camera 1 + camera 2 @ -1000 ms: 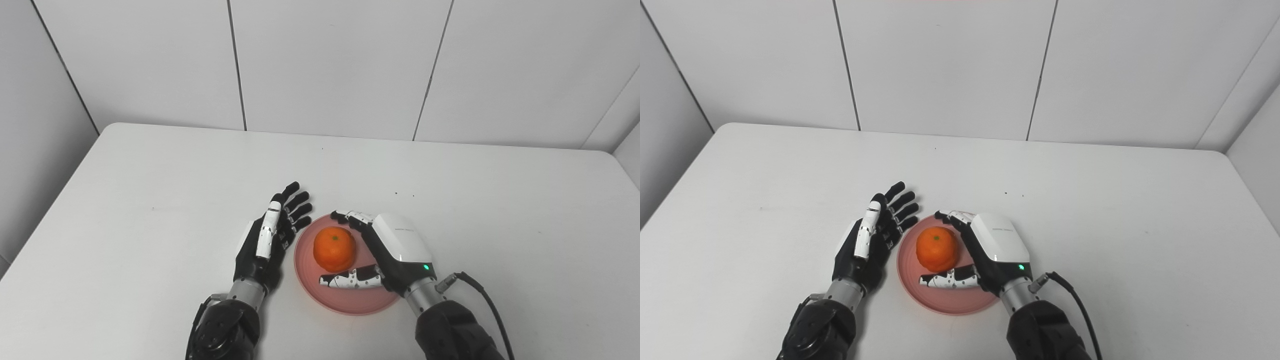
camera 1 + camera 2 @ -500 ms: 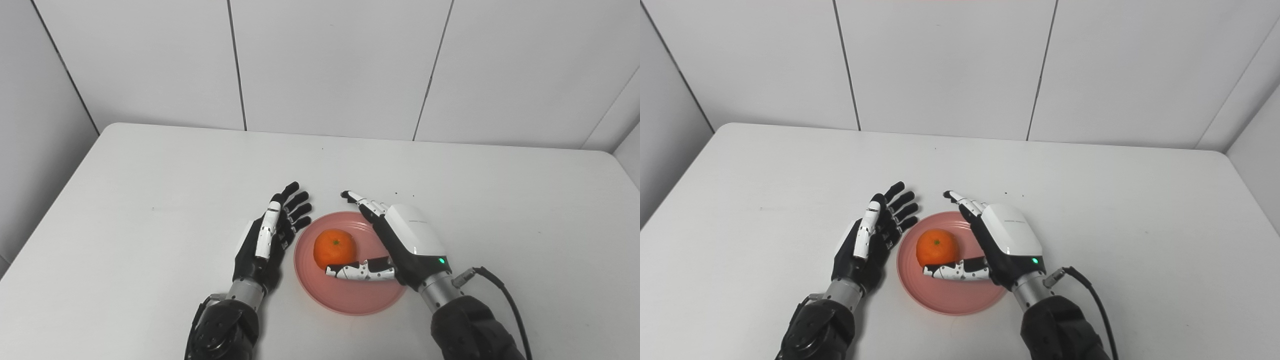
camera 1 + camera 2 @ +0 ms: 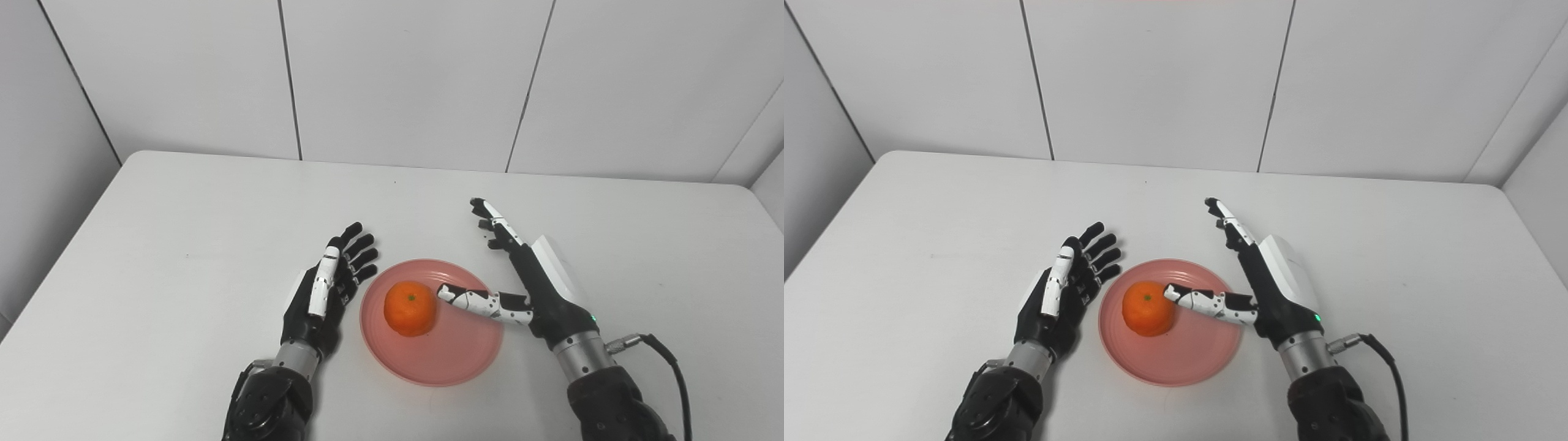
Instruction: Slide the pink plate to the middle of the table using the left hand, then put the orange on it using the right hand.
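orange (image 3: 410, 307) sits on the plate (image 3: 456, 358), left of its centre, stem end up with a small green dot showing. skin is bright, even orange, lightly glossy, round and a bit squat. plate is pink, round, shallow, with faint concentric rings inside the rim; it lies flat on the white worktop (image 3: 153, 245), roughly mid-width and toward the near edge.

from my seat: right hand (image 3: 531, 286) is open, fingers (image 3: 493, 225) stretched out straight and pointing away from me, past the plate's far right rim. its thumb (image 3: 474, 301) reaches sideways over the plate, tip just beside the orange; can't tell if it touches. nothing held. green led lit near the wrist, cable running off the forearm.

left hand (image 3: 1062, 293) is open too, fingers spread, holding nothing, edge-on just left of the plate. fingertips are close to the rim; contact not clear from either eye.

writing: the white back shell of the right hand faces away at this angle and i can't make out any lettering on it. no readable label on the orange, plate or worktop. a couple of small dark specks on the worktop beyond the plate.
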`<state>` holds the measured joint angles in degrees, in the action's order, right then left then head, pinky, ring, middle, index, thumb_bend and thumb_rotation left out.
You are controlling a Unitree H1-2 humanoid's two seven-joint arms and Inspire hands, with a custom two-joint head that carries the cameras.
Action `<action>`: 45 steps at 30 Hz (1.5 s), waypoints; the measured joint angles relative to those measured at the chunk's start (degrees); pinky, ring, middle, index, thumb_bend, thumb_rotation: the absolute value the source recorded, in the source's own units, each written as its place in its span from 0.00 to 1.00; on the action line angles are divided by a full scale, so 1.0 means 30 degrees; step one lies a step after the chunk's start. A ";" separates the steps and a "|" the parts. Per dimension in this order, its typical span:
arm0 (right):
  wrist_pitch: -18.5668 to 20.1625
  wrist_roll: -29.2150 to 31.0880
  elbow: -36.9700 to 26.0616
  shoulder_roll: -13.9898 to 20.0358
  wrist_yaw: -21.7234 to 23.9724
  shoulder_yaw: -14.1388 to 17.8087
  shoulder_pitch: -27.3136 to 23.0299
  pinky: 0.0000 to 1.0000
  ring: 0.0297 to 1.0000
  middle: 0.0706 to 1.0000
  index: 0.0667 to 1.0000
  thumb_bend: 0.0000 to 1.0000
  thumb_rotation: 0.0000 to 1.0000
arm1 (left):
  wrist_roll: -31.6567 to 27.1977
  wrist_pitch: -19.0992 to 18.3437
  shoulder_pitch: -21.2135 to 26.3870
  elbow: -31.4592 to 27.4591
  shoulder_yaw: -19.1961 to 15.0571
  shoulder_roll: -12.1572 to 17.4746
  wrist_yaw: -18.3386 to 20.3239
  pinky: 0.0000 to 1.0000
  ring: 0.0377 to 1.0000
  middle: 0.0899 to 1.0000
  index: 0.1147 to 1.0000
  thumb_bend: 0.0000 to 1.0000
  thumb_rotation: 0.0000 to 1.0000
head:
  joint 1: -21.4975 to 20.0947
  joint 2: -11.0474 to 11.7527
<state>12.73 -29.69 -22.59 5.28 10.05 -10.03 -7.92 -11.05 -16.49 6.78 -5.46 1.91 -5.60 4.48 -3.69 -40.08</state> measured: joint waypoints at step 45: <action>-0.0601 1.0724 0.2717 -0.3475 -0.3611 0.3459 0.2905 1.00 1.00 1.00 1.00 0.29 1.00 | 0.1702 0.1519 -0.1422 -0.1336 0.0834 0.1579 0.0166 1.00 1.00 1.00 1.00 0.40 1.00 | 0.0439 0.1319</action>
<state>10.92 2.48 -14.43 -5.14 -0.79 0.35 0.79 -5.95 -11.93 2.52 -9.47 4.41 -0.86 4.98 -2.37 -36.12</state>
